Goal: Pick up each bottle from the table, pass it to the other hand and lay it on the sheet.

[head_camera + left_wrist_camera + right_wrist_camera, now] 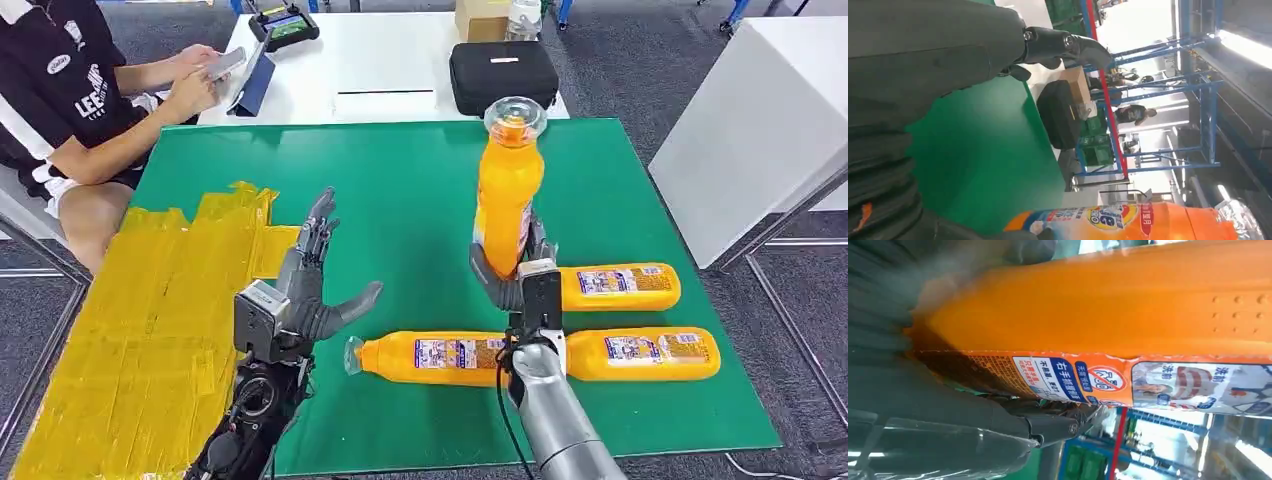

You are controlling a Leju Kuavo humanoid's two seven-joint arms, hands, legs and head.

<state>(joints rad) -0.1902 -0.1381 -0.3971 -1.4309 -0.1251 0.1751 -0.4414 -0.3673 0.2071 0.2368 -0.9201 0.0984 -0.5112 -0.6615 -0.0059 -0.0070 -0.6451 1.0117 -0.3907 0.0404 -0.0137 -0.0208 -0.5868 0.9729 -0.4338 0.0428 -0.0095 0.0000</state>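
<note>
Right hand grips a tall orange plastic bottle with a clear cap around its lower body, holding it upright above the green table mat, cap end up. In the right wrist view the orange bottle body presses right against the palm, dark fingers wrapped under its printed label. Left hand holds nothing, fingers spread and pointing away from the robot, thumb sticking out toward the held bottle; it hovers over the mat, well apart from that bottle. Left wrist view shows the same bottle beyond the open fingers, not touching them. Three more orange bottles lie flat on the mat near the right hand: one just beside the right forearm on the left-hand side, two on the far side of it. Yellow taped sheet lies on the mat's left edge, beside the left hand. Seated person beyond the mat's far left corner. Black zipped case on the white table behind the mat.
</note>
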